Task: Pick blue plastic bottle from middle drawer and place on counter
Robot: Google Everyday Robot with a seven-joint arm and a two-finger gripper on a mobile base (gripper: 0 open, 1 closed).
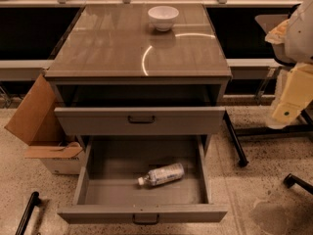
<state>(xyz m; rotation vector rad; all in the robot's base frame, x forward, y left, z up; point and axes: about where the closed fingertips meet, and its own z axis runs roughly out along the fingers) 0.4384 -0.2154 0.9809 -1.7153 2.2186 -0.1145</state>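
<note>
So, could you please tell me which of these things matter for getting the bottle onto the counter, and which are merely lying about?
For the job: blue plastic bottle, lying in the open middle drawer; counter; gripper, at the right edge, away from the drawers.
Lying about: white bowl on the counter; cardboard box on the floor, left; upper drawer, slightly out.

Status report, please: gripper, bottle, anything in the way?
Gripper at right edge, apart from the cabinet. Blue plastic bottle on its side in open middle drawer, cap left. White bowl on counter, far end; nothing over bottle.
</note>
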